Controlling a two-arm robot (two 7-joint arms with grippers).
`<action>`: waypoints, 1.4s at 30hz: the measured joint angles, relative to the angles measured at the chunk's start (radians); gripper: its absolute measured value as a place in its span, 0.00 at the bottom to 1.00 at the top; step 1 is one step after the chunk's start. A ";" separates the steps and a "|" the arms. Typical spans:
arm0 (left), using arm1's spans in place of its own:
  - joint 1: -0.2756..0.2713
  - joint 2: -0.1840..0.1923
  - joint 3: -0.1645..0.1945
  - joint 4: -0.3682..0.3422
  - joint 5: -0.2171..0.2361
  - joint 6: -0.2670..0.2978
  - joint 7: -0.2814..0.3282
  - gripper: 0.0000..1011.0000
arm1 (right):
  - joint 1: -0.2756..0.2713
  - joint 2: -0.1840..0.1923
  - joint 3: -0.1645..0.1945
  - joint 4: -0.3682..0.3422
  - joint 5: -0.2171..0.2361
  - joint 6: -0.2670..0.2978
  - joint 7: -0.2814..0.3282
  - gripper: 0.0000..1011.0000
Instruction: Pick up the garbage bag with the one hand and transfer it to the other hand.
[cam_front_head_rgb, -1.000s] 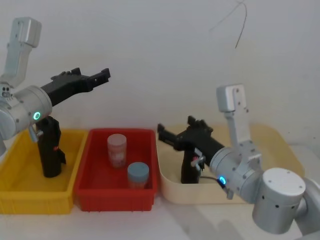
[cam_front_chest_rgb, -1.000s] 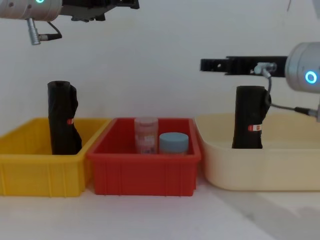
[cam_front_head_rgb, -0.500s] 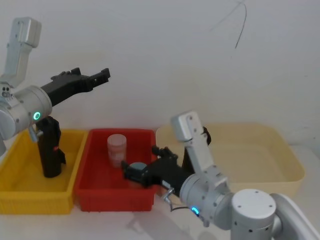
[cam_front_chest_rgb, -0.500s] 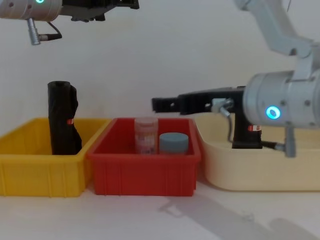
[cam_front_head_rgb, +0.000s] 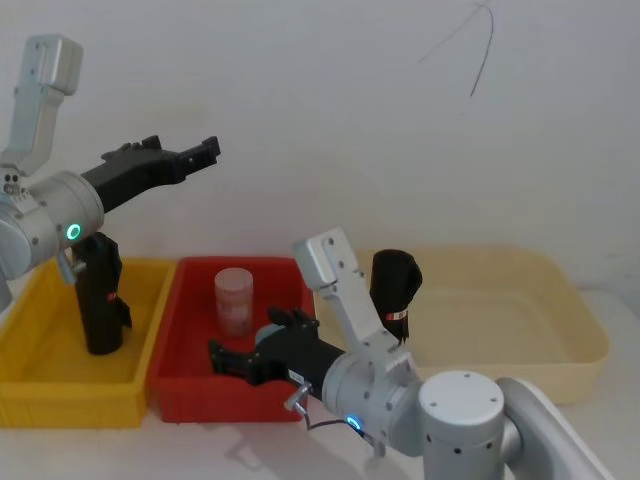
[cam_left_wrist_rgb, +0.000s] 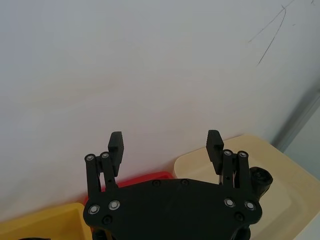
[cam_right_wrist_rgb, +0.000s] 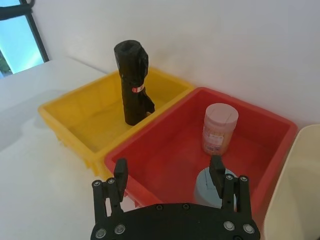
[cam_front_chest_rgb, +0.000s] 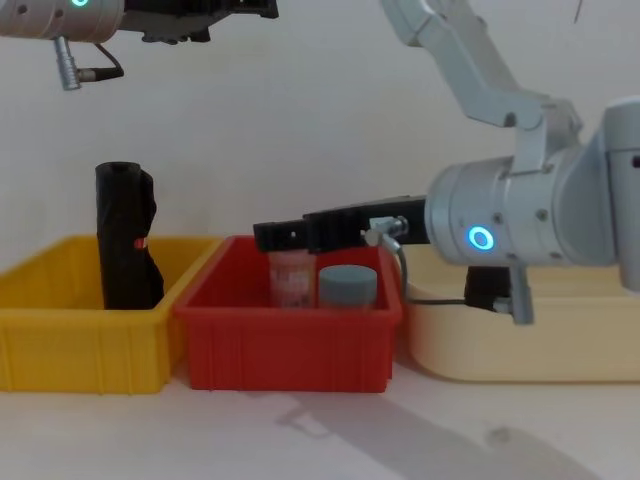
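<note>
The right claw, on the wrist with the blue ring, hangs low over the front of the red bin. Its two fingers are spread wide with nothing between them, and they point toward the yellow bin. The left claw, with a green ring on its wrist, is held high above the yellow bin, close to the wall. Its fingers are likewise wide apart and empty.

Everything sits on a plain white worktop set against a bare white wall, where a thin dark line curls near the top. Three containers stand side by side: yellow, red, then a cream tub. From the right wrist, a window shows off beyond the yellow bin.

The garbage bag stands on end at the left end of the cream tub, its red-and-white label facing forward. It is behind the right arm, off to the right of the right claw and apart from it. It also lies well below and to the right of the left claw. Neither claw touches it.

A second black roll stands in the yellow bin. A clear jar and a blue-lidded jar sit just beside each other in the red one.

Seen from the chest, the right arm's big silver wrist covers most of the garbage bag, leaving a dark patch below it. From the head, the arm hides the bag's foot.
</note>
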 joint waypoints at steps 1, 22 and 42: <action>0.000 0.000 0.000 0.000 0.000 0.000 0.000 0.99 | 0.008 -0.005 0.000 0.010 0.000 0.006 0.001 0.99; 0.000 0.000 0.000 0.000 0.000 0.000 0.000 0.99 | 0.148 -0.013 -0.016 0.168 -0.045 0.011 0.049 0.99; 0.000 0.000 0.000 0.000 0.000 0.000 0.000 0.99 | 0.204 0.044 -0.057 0.225 -0.095 -0.014 0.140 0.99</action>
